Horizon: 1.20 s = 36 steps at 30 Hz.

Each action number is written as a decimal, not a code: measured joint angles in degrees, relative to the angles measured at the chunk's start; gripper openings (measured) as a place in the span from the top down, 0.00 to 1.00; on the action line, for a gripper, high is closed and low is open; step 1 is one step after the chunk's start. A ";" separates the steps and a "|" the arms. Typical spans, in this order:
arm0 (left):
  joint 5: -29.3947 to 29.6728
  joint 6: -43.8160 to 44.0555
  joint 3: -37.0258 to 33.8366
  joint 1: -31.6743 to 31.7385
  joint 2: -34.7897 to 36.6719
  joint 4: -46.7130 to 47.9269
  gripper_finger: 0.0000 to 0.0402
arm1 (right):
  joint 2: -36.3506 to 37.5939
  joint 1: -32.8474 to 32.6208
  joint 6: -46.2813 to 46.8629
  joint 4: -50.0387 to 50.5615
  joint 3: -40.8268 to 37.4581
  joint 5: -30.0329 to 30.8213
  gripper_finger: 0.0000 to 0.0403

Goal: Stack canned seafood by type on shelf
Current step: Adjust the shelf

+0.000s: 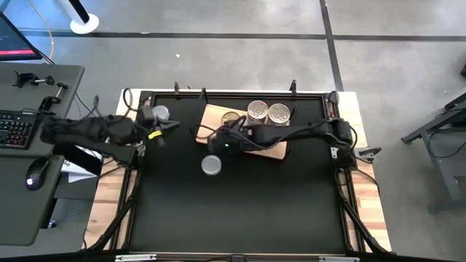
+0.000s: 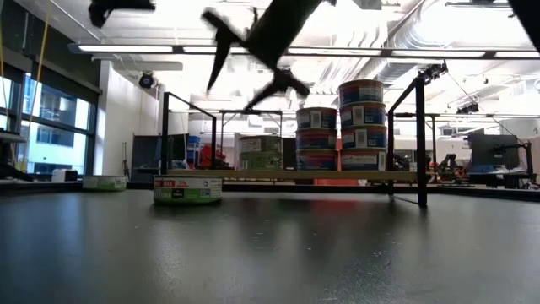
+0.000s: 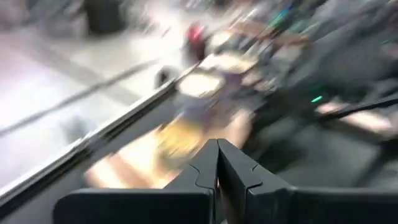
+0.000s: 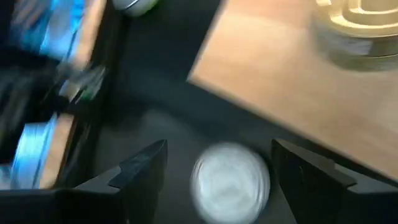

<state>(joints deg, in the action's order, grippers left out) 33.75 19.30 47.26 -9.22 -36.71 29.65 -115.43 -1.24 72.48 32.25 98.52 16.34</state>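
The light-wood shelf (image 1: 271, 151) lies at the far middle of the black mat and carries three stacks of tins (image 2: 361, 125), (image 2: 316, 139), (image 2: 260, 152). One silver-lidded tin (image 1: 211, 165) rests flat on the mat just in front of the shelf's left end. Another tin (image 1: 160, 113) sits near the mat's far left corner. My right gripper (image 4: 219, 146) is open and hovers above the silver-lidded tin (image 4: 230, 180), well clear of the mat in the low view. My left gripper (image 3: 217, 146) is shut, holds nothing and hangs left of the shelf (image 1: 175, 125).
A black frame with upright posts (image 2: 419, 139) borders the mat. A gold-lidded tin (image 4: 360, 31) stands on the shelf (image 4: 273, 81) close to the right gripper. A desk with keyboard and mouse (image 1: 33, 175) stands left of the table. The mat's near half (image 1: 240, 218) is bare.
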 joint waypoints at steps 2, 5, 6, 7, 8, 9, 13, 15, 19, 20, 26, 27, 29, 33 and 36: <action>0.01 3.56 3.83 3.24 -1.77 11.03 1.00 | 2.72 -1.23 -3.68 3.43 0.01 -0.38 0.32; -2.29 6.49 5.27 7.84 -3.82 20.98 1.00 | 6.51 -3.01 -5.37 11.68 0.04 0.11 0.32; -4.30 7.40 4.91 9.38 -4.46 22.60 1.00 | 7.33 -3.54 -5.53 14.43 0.04 0.19 0.32; -6.48 7.96 4.34 10.88 -5.04 23.68 1.00 | 8.28 -4.14 -5.57 16.90 0.04 0.22 0.32; -8.53 8.15 3.42 12.26 -5.57 23.88 1.00 | 9.09 -4.77 -5.50 19.42 0.04 0.15 0.32; -10.16 8.22 2.17 13.61 -6.08 23.62 1.00 | 9.44 -5.37 -5.50 21.47 0.04 -0.11 0.32; -14.99 10.09 -2.26 19.71 -8.60 20.55 1.00 | 10.25 -7.92 -5.52 24.57 0.04 -4.47 0.32; -19.20 11.29 -3.58 22.46 -9.86 18.56 1.00 | 10.42 -9.33 -6.58 25.09 0.04 -5.49 0.32; -20.32 10.69 -4.51 25.47 -12.41 15.16 1.00 | 13.13 -12.98 -6.35 30.69 0.04 -1.16 0.35; -19.96 10.12 -4.67 26.11 -13.07 14.48 1.00 | 14.20 -14.08 -4.93 33.01 0.04 0.65 0.37; -26.61 10.59 -8.29 27.36 -15.59 7.55 1.00 | 20.53 -20.56 3.51 40.42 0.04 11.61 0.56; -27.16 10.92 -9.17 27.22 -15.62 6.43 1.00 | 21.37 -21.38 4.94 40.99 0.04 13.05 0.61; -27.31 10.92 -10.84 27.11 -15.47 3.45 1.00 | 22.44 -23.06 7.14 42.04 0.04 15.67 0.75; -27.23 11.07 -13.67 27.11 -14.64 -2.37 1.00 | 23.91 -25.45 9.00 44.12 0.04 21.01 0.97; -27.14 11.10 -15.78 27.11 -14.60 -6.52 1.00 | 24.70 -26.24 12.11 48.03 0.04 21.72 0.94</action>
<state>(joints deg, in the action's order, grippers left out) 6.61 30.39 31.49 17.89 -51.31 23.14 -90.73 -27.48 84.59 80.29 98.56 38.05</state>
